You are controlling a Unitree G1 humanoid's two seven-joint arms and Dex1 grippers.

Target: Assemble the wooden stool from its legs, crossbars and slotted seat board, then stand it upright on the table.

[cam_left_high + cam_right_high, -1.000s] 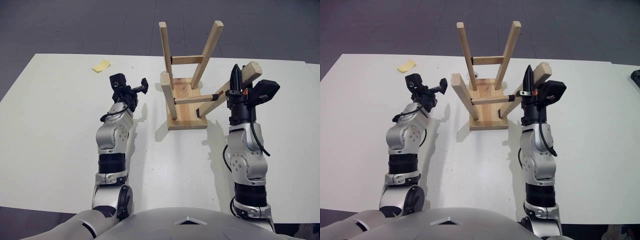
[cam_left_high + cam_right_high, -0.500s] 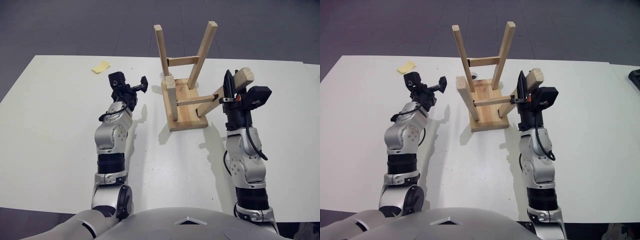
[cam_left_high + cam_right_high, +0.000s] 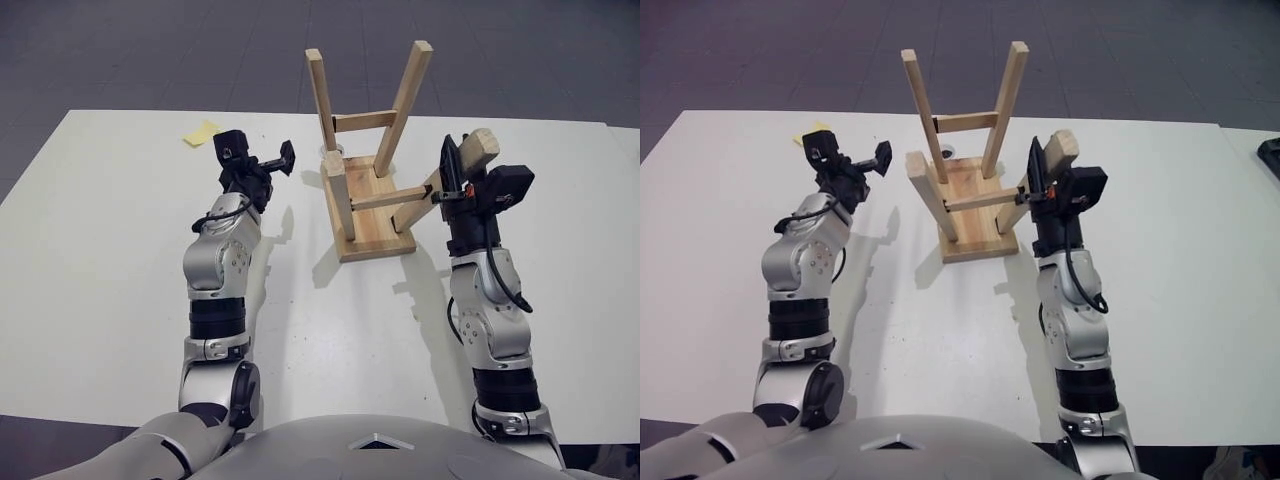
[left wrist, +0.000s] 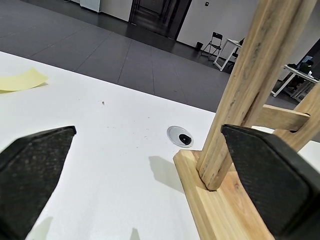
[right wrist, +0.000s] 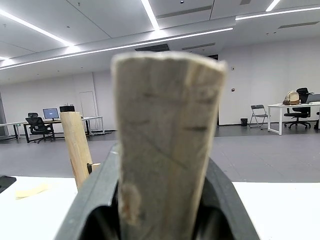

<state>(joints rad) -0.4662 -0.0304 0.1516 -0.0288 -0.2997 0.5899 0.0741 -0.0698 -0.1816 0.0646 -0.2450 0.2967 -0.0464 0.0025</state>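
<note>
Stool (image 3: 366, 196) sits upside down near the table's (image 3: 100, 260) far edge. Right gripper (image 3: 451, 178) is clamped on the tilted leg (image 3: 477, 150), which looks only half seated and, I'd say, needs pressing home. Left gripper (image 3: 259, 157) hangs wide open and empty beside the stool.

Stool leg (image 5: 167, 145) blurred at close range; sticky note (image 3: 797, 137) apparently part-hidden behind left gripper (image 3: 854, 164); seat board (image 4: 220, 210) cropped.
</note>
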